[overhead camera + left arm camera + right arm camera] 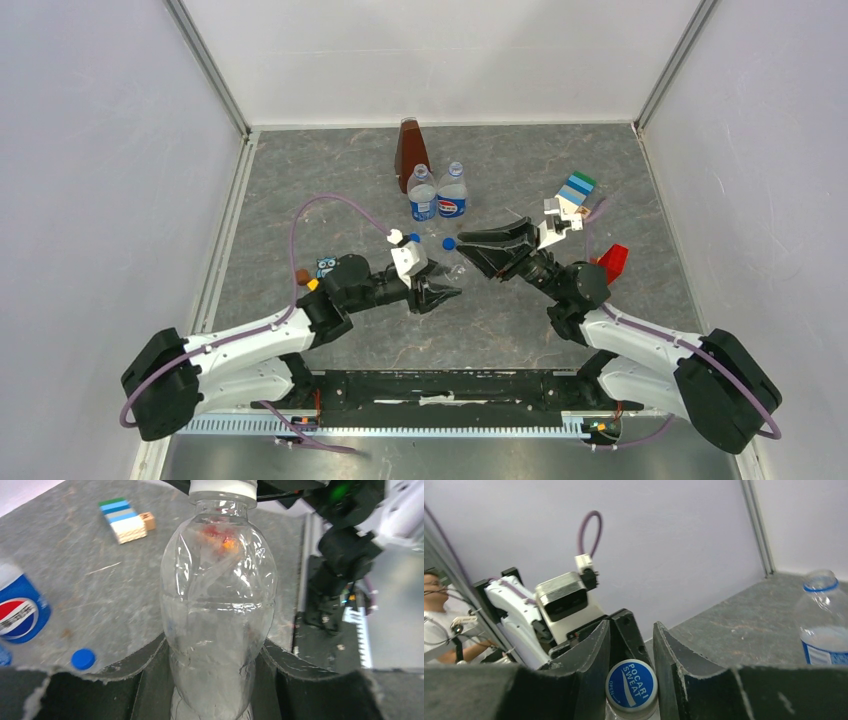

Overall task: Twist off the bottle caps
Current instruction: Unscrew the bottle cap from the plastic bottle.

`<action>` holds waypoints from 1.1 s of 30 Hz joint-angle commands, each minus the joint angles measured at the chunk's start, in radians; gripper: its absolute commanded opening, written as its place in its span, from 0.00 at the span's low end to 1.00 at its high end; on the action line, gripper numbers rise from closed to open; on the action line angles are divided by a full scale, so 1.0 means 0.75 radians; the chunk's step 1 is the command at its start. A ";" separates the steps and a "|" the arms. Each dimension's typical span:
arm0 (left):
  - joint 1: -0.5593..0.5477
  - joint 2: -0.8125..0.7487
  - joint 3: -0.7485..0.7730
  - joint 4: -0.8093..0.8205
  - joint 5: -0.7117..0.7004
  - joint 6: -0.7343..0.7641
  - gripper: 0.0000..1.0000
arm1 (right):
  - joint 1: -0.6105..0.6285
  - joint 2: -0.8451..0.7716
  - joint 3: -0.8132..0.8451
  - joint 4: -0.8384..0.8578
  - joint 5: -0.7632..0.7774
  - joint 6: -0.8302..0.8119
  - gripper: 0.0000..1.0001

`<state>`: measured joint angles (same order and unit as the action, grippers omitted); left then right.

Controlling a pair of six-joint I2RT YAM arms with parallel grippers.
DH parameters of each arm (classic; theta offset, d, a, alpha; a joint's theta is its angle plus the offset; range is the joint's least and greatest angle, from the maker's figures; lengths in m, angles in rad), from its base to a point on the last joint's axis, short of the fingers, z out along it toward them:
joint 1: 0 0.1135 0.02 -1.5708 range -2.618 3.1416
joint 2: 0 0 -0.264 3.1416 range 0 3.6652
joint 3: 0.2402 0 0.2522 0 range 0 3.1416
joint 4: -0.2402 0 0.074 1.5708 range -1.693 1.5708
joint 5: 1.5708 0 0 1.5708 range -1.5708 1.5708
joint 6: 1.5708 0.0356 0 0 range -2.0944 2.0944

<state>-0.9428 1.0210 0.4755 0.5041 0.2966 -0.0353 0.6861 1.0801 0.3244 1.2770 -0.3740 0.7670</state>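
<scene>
In left end effector [440, 294], unlabelled bottle [217, 605]

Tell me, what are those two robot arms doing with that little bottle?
They are sharing a job. The left gripper clamps the small clear bottle around its body, while the right gripper pinches its white-and-blue cap, placed to twist it. That cap is on the bottle. Two blue caps lie loose on the table, near the two labelled bottles standing at the back.
</scene>
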 commanded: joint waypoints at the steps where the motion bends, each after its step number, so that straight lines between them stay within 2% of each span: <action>1: 0.036 0.022 0.033 0.347 0.359 -0.229 0.02 | 0.016 -0.003 0.046 0.208 -0.230 0.010 0.00; 7: 0.037 0.072 0.052 0.497 0.479 -0.341 0.02 | 0.017 0.010 0.051 0.321 -0.304 0.045 0.00; 13: 0.038 0.034 0.074 0.370 0.534 -0.287 0.02 | 0.018 -0.048 0.053 0.284 -0.384 -0.008 0.00; 16: 0.036 -0.019 0.066 0.288 0.423 -0.229 0.02 | 0.015 -0.081 0.052 0.171 -0.303 -0.024 0.00; 18: 0.025 -0.069 0.065 0.150 0.297 -0.146 0.02 | 0.016 -0.113 0.060 -0.010 -0.170 -0.080 0.33; 19: 0.013 -0.085 0.067 0.094 0.226 -0.097 0.02 | 0.018 -0.130 0.063 -0.081 -0.129 -0.104 0.42; 21: -0.015 -0.113 0.075 0.002 0.117 -0.029 0.02 | 0.018 -0.149 0.062 -0.167 -0.064 -0.114 0.51; 22: -0.032 -0.119 0.075 -0.020 0.069 -0.006 0.02 | 0.017 -0.155 0.060 -0.172 -0.047 -0.113 0.52; 27: -0.117 -0.099 0.083 -0.031 -0.103 0.063 0.02 | 0.023 -0.136 0.041 -0.112 -0.017 -0.047 0.50; 32: -0.169 -0.082 0.091 -0.049 -0.237 0.121 0.02 | 0.028 -0.117 0.017 -0.051 0.009 -0.015 0.15; 33: -0.176 -0.081 0.091 -0.048 -0.254 0.123 0.02 | 0.026 -0.112 0.021 -0.057 0.005 -0.013 0.10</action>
<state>-1.0439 0.9558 0.4992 0.4503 0.1974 -0.0425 0.7029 0.9829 0.3382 1.2205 -0.4213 0.7383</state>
